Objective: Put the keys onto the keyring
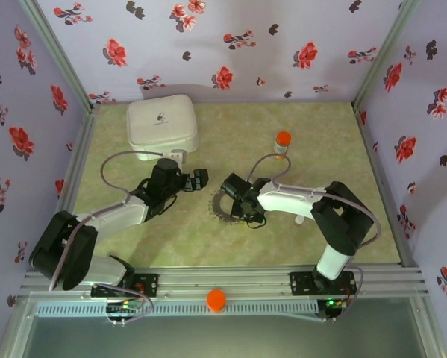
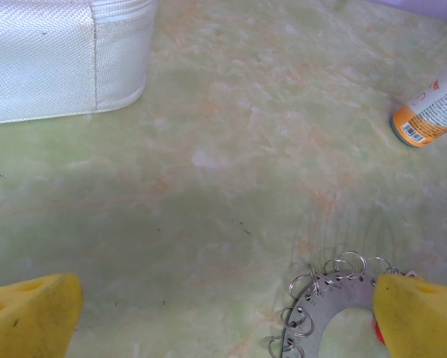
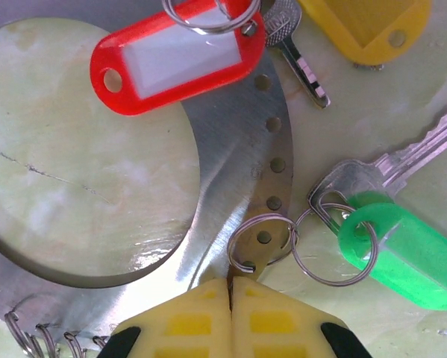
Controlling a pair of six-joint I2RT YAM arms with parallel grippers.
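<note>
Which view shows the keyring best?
Right wrist: the keyring is close and sharp, its holes clear. Left wrist catches an arc at the bottom edge; top external shows it small, partly under the right gripper.

place: robot lab booth | cue: floral panel walls (image 1: 283,52) — aluminium frame (image 1: 230,277)

The wide, flat, grey steel keyring (image 1: 217,208) (image 3: 242,171) lies flat on the table, midway between the left and right edges and nearer the near edge. Its band is punched with holes, and small wire loops (image 2: 301,324) fringe its outer rim. A red plastic key tag (image 3: 178,56) rests across the band. A green-tagged silver key (image 3: 402,250) lies just outside the band, chained by loops to one hole. A yellow-tagged small key (image 3: 301,60) lies beside the band.
</note>
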